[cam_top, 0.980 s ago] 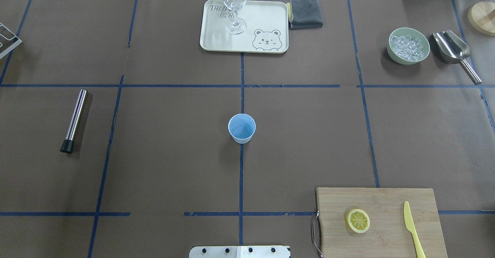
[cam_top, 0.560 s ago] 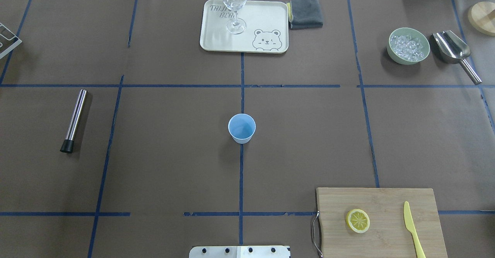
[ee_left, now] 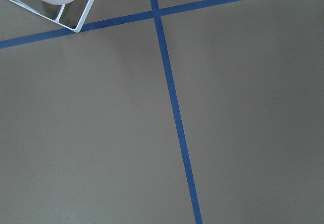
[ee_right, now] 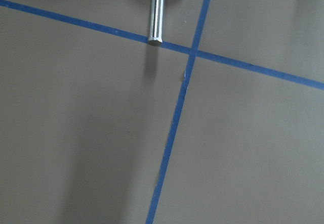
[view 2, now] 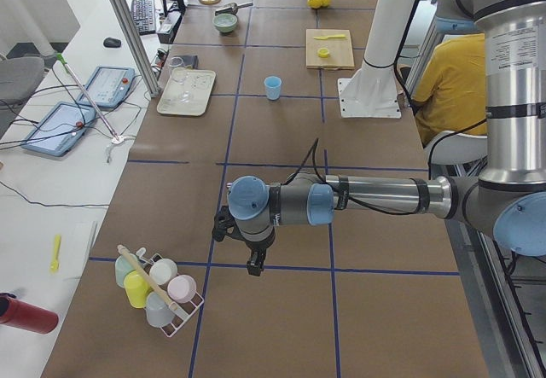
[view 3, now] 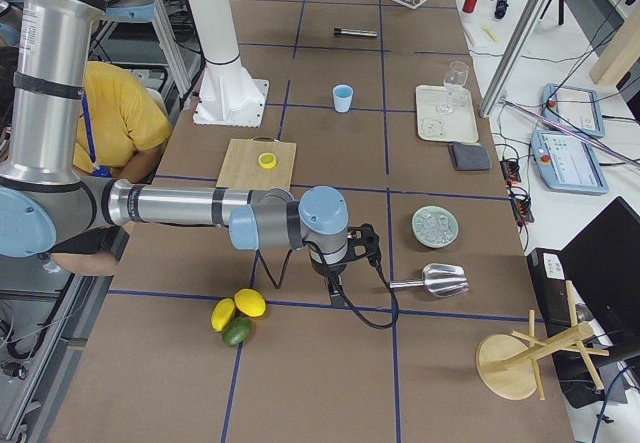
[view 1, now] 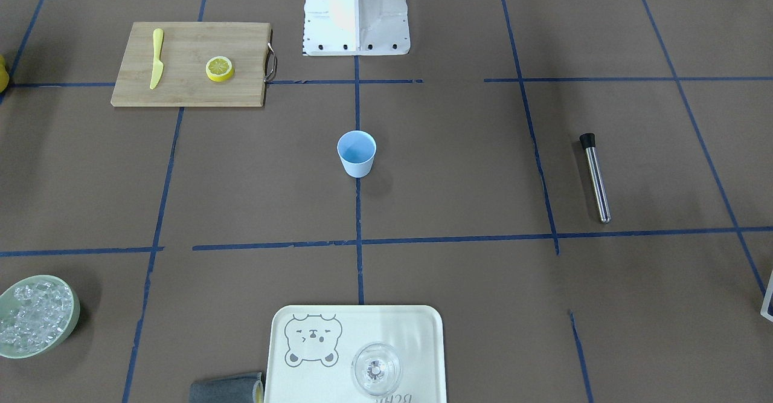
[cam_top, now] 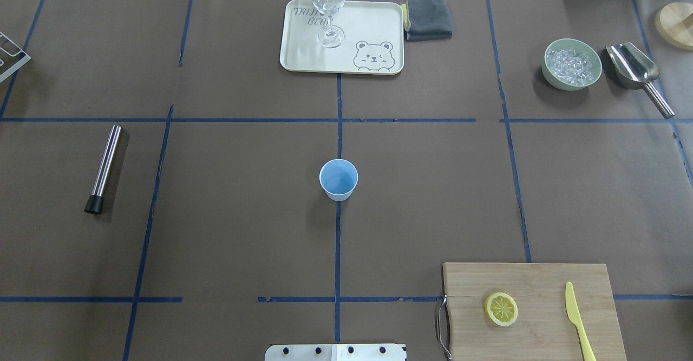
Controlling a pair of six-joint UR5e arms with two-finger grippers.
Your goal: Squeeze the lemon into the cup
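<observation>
Front-facing: lemon [view 1: 219,68] lies cut face up on cutting board [view 1: 181,92]. Cup [view 1: 356,153] stands upright and looks empty. No gripper in frame.

Overhead: green bowl [cam_top: 563,86] holds ice. Glass [cam_top: 328,1] looks empty.

Exterior left: left gripper [view 2: 253,263] points down at the table. Lemon and cup are well beyond it. Grip state: open, empty.

Exterior right: right gripper [view 3: 335,288] also points down. Lemon is nearer to it than cup. Grip state: open, empty.

Wrist views: paper, tape, a corner of the cup rack and the scoop handle, no fingers shown.

Judgement: lemon is light and soft, with a rind that is likely slick. Take hold across the rind, leaving the cut face free. Cup is light and would tip easily.
</observation>
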